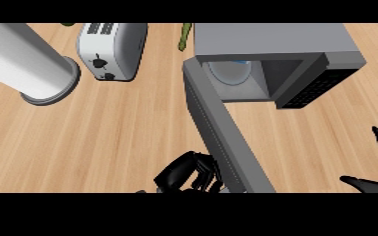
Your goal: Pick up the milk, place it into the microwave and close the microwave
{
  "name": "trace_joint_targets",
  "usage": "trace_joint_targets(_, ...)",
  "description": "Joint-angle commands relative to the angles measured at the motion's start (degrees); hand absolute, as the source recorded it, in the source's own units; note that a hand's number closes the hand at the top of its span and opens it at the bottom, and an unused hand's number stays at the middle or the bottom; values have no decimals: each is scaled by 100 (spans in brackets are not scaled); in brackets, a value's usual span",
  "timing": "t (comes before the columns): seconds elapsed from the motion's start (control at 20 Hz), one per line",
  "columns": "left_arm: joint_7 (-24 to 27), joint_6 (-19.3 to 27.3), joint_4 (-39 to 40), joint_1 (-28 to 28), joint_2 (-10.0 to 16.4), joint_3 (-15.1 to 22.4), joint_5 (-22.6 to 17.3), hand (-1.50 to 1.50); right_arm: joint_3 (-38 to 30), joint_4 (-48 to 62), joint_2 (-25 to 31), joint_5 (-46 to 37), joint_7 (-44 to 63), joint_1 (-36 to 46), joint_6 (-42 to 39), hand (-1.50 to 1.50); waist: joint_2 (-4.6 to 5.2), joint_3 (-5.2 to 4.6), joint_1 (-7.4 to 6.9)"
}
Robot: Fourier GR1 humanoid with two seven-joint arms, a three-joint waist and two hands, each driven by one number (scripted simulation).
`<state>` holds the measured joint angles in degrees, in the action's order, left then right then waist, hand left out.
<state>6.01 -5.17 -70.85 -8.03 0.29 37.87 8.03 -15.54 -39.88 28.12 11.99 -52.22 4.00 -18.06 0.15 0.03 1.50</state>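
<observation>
Kitchen. Pale wood-grain worktop (111, 130) fills the view, boards running front to back. White two-slot toaster (111, 50) at the far edge. Grey microwave (273, 40) beside it, door (221, 135) swung wide open. Tall white cylinder (33, 65) on a round base, far left. Countertop appliances and some green items.

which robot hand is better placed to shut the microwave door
Left. The left robot hand sits beside the outer side of the open door, near its free end; the right robot hand only shows at the right edge.
</observation>
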Motion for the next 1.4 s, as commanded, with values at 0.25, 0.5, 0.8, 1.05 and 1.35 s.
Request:
trace_joint_targets(0.25, 398, 1266, 783, -1098, -27, 1555, -1122, 150, 317, -495, -143, 117, -392, 118, -727, -150, 27, -13, 167)
trace_joint_targets(0.5, 801, 1986, 864, -1407, -23, 1925, -1757, 150, 478, -874, -15, 229, -246, 19, -923, -150, 68, -23, 448)
trace_joint_targets(0.8, 492, 2575, 897, -2213, -25, 1964, -2558, -150, 652, -1414, -83, 448, 324, 264, -755, -150, 87, -31, 677)
trace_joint_targets(1.05, 602, 2822, 1155, -2808, -25, 1899, -2955, 150, 747, -1693, 120, 576, 548, 331, -919, -150, 140, -32, 948)
trace_joint_targets(1.35, 826, 3303, 1318, -3550, -25, 1685, -3175, 150, 931, -1975, 173, 672, 790, 438, -993, -150, 200, -25, 1218)
